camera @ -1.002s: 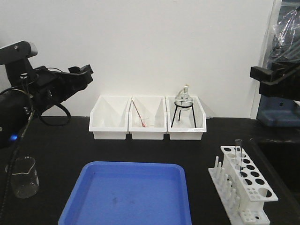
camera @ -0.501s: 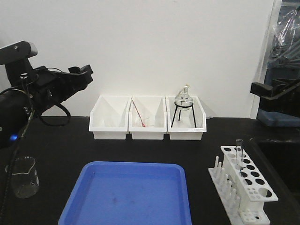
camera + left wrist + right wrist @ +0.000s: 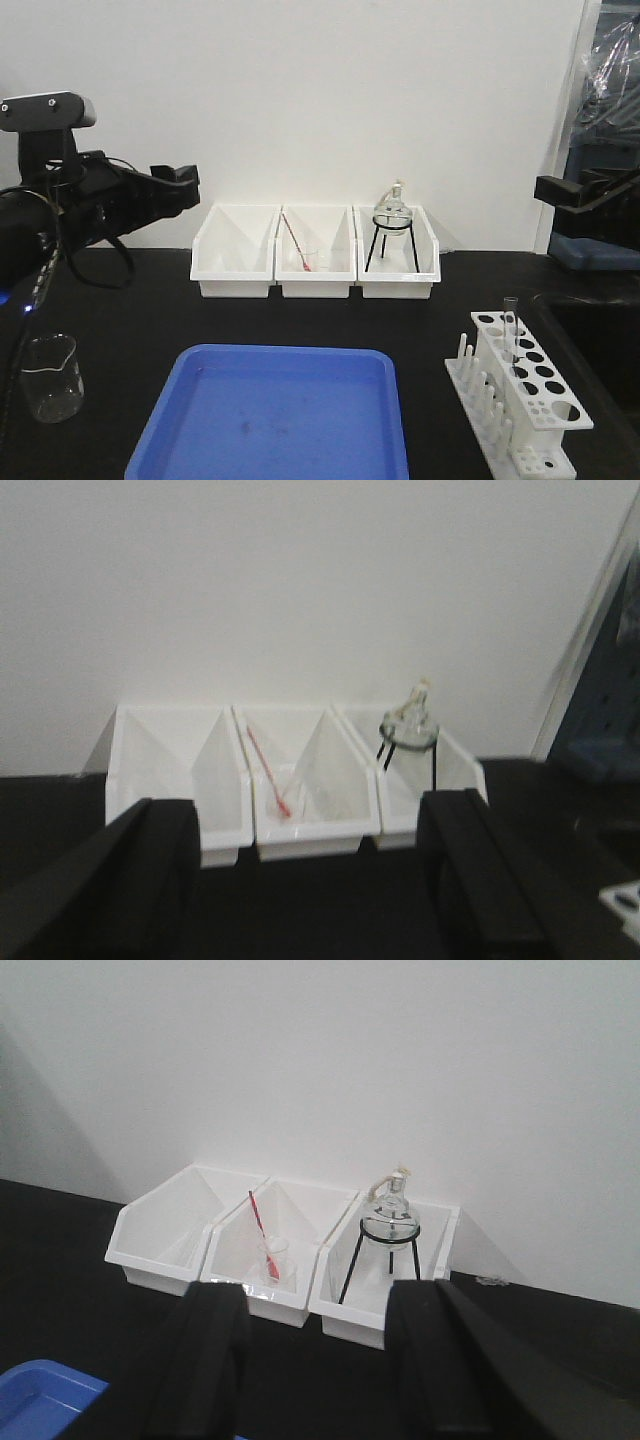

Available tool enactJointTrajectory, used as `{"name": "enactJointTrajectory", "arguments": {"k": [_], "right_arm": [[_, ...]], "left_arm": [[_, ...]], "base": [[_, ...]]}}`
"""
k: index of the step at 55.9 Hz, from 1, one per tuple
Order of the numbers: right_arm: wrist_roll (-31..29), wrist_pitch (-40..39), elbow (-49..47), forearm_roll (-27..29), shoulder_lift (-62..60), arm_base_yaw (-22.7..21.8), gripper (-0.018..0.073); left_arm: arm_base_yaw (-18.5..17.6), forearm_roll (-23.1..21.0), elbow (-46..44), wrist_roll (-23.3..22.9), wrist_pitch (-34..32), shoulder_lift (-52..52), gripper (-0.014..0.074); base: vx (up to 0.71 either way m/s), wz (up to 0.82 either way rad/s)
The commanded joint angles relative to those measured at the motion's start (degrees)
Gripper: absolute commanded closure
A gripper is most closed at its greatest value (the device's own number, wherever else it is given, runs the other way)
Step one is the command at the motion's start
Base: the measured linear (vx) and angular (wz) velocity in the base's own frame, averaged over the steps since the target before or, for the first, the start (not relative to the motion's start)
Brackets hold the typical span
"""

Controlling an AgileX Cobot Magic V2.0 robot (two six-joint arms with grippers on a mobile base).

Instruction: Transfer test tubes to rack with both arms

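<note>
Black tabletop fills the scene under a plain white wall. At the front right stands the white rack, its top plate dotted with round holes and a row of pegs along its left side. One clear test tube stands upright in a hole near the rack's far end; no other tubes are visible anywhere.

The left gripper hangs raised at the left, well apart from the rack, its jaws spread wide with nothing between them. The right gripper is raised at the right edge, jaws also parted and empty, pointing toward three white bins against the wall. The middle bin holds a thin red rod; the right bin holds a round flask on a black tripod. A blue tray sits front and centre, and a glass beaker stands front left.

Risks, as a judgement: the rack looks light, so a descending arm clipping the standing tube could tip or snap it. Loose cables on the left arm hang near the beaker and could catch it.
</note>
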Motion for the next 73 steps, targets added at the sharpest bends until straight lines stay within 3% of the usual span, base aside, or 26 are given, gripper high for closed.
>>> {"name": "enactJointTrajectory", "arguments": {"k": [1,6,17,23,33,45,59,64,73], "right_arm": [[-0.21,-0.02,-1.75,1.83,-1.75,-0.08,0.0176],[-0.21,-0.02,-1.75,1.83,-1.75,-0.08,0.0176],[-0.21,-0.02,-1.75,1.83,-1.75,-0.08,0.0176],[-0.21,-0.02,-1.75,1.83,-1.75,-0.08,0.0176],[-0.21,-0.02,-1.75,1.83,-1.75,-0.08,0.0176],[-0.21,-0.02,-1.75,1.83,-1.75,-0.08,0.0176],[-0.21,-0.02,-1.75,1.83,-1.75,-0.08,0.0176],[-0.21,-0.02,-1.75,1.84,-1.75,-0.08,0.0176],[-0.21,-0.02,-1.75,1.98,-1.75,-0.08,0.0176]], "left_arm": [[0.18,4.00,0.43,0.78,3.90,-6.07,0.0125],[0.18,6.52,8.27,1.17,4.81,-11.19,0.0218],[0.47,6.91,31.86,1.17,-3.55,-26.72,0.0476],[3.52,6.84,43.36,1.11,-3.42,-36.25,0.0607],[10.78,6.90,55.67,1.11,-3.42,-52.61,0.0606],[16.72,6.72,68.98,1.05,-3.64,-71.44,0.0606],[17.32,6.71,79.99,-1.59,-4.62,-88.10,0.0606],[17.32,6.71,80.53,-5.33,-4.95,-87.40,0.0606],[17.32,6.76,80.48,-5.55,-4.62,-87.34,0.0606]], "base": [[0.00,0.00],[0.00,0.00],[0.00,0.00],[0.00,0.00],[0.00,0.00],[0.00,0.00],[0.00,0.00],[0.00,0.00],[0.00,0.00]]}}
